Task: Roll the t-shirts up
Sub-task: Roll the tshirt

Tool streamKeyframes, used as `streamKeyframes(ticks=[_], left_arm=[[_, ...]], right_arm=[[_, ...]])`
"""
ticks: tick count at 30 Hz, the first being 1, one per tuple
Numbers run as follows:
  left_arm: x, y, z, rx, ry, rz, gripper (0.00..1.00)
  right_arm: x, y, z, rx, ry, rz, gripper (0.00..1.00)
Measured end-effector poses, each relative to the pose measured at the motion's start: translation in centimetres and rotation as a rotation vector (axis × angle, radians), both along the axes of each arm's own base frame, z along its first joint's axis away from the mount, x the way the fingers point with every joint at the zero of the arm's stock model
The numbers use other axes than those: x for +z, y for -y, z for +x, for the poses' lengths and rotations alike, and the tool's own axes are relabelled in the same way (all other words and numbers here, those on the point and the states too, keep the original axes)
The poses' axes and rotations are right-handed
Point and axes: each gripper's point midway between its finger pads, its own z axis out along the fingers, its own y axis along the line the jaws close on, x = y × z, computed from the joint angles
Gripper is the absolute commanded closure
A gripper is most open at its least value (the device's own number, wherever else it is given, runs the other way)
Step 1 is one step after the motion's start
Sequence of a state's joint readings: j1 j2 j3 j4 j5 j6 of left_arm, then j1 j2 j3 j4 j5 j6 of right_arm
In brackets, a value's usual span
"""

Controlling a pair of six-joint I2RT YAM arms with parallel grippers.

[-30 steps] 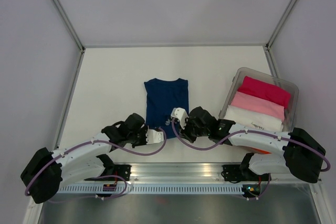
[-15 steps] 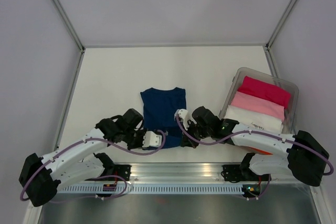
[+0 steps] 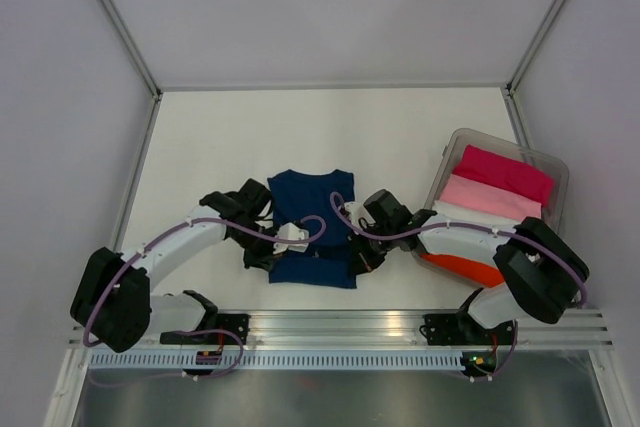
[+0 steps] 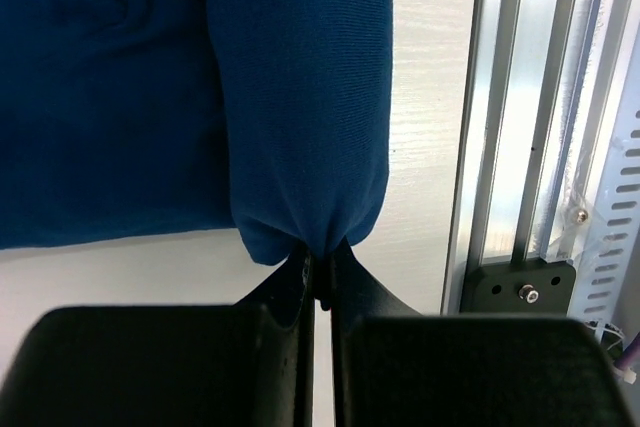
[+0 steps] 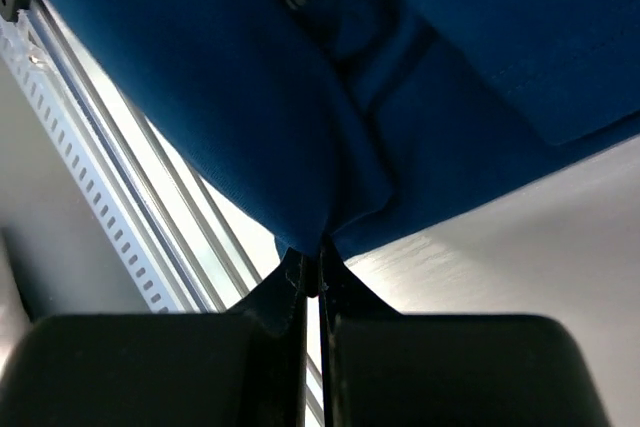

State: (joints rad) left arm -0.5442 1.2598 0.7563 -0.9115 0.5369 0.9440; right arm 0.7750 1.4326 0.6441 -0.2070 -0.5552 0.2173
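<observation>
Plain white tabletop (image 3: pixel 250 127) sits boxed in by pale grey walls (image 3: pixel 330 7) — aluminium posts (image 3: pixel 113 17) at the corners. A metal rail (image 3: pixel 340 325) runs along the near edge.

Navy tee (image 3: pixel 315 197) sits mid-worktop (image 3: pixel 220 137), collar far, near hem bunched and lifted at both corners. Magenta tee (image 3: pixel 505 172) and pale pink tee (image 3: pixel 490 197) lie folded, touching, at right. Orange-red tee (image 3: pixel 465 269) just nearer, partly hidden.

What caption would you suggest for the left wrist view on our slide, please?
Left claw shut on a bunched fold of the navy t-shirt, over the white table beside the aluminium rail.
</observation>
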Motion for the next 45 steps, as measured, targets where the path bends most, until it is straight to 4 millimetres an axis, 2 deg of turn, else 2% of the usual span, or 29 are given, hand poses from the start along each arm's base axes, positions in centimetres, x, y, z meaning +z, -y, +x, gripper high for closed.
streamKeyframes(ticks=[3, 8, 11, 14, 18, 22, 25, 26, 28, 30, 31, 33, 38, 42, 45], left_arm=[[-0.4, -0.1, 0.1, 0.003, -0.018, 0.01, 0.98], [-0.9, -0.4, 0.7, 0.014, -0.032, 0.034, 0.98], [-1.5, -0.5, 1.4, 0.028, -0.053, 0.05, 0.98], [-2.3, -0.7, 2.2, 0.043, -0.063, 0.083, 0.98], [-3.1, -1.3, 3.0, 0.083, -0.088, 0.155, 0.98], [-2.9, -1.2, 3.9, 0.123, -0.09, 0.18, 0.98], [-2.6, -1.0, 4.2, 0.14, -0.095, 0.182, 0.98], [-2.5, -1.0, 4.2, 0.146, -0.099, 0.184, 0.98], [-2.3, -0.9, 4.3, 0.152, -0.105, 0.186, 0.98], [-2.2, -0.9, 4.4, 0.159, -0.11, 0.188, 0.98], [-2.1, -0.8, 4.4, 0.162, -0.113, 0.19, 0.98], [-2.0, -0.8, 4.5, 0.168, -0.118, 0.192, 0.98], [-2.0, -0.9, 4.5, 0.186, -0.136, 0.201, 0.97], [-1.8, -0.8, 4.6, 0.186, -0.143, 0.204, 0.95], [-1.9, -0.8, 4.7, 0.185, -0.149, 0.209, 0.94]], right_arm=[[-0.6, 0.0, 0.5, -0.018, -0.044, -0.012, 1.0], [0.0, 0.2, 1.9, -0.067, -0.051, -0.001, 1.0], [0.0, 0.4, 2.3, -0.091, -0.051, -0.007, 0.89], [-0.3, 0.8, 2.6, -0.116, -0.045, -0.037, 0.72], [-0.1, 1.9, 3.0, -0.148, -0.016, -0.086, 0.65], [3.0, 2.0, 3.8, -0.144, 0.09, -0.046, 0.73], [6.5, 0.4, 4.0, -0.087, 0.223, 0.021, 0.82], [7.6, -0.6, 3.5, -0.049, 0.265, 0.057, 0.85], [9.1, -2.5, 1.8, 0.031, 0.329, 0.134, 0.87], [9.7, -4.0, 0.3, 0.085, 0.379, 0.202, 0.9], [9.6, -4.5, -0.3, 0.103, 0.398, 0.226, 0.9], [8.7, -5.0, -0.2, 0.092, 0.431, 0.24, 0.91], [6.7, -6.1, 2.7, -0.006, 0.484, 0.203, 0.96], [3.6, -5.8, 3.5, -0.048, 0.453, 0.112, 0.98], [2.3, -5.0, 3.8, -0.098, 0.441, 0.071, 0.99]])
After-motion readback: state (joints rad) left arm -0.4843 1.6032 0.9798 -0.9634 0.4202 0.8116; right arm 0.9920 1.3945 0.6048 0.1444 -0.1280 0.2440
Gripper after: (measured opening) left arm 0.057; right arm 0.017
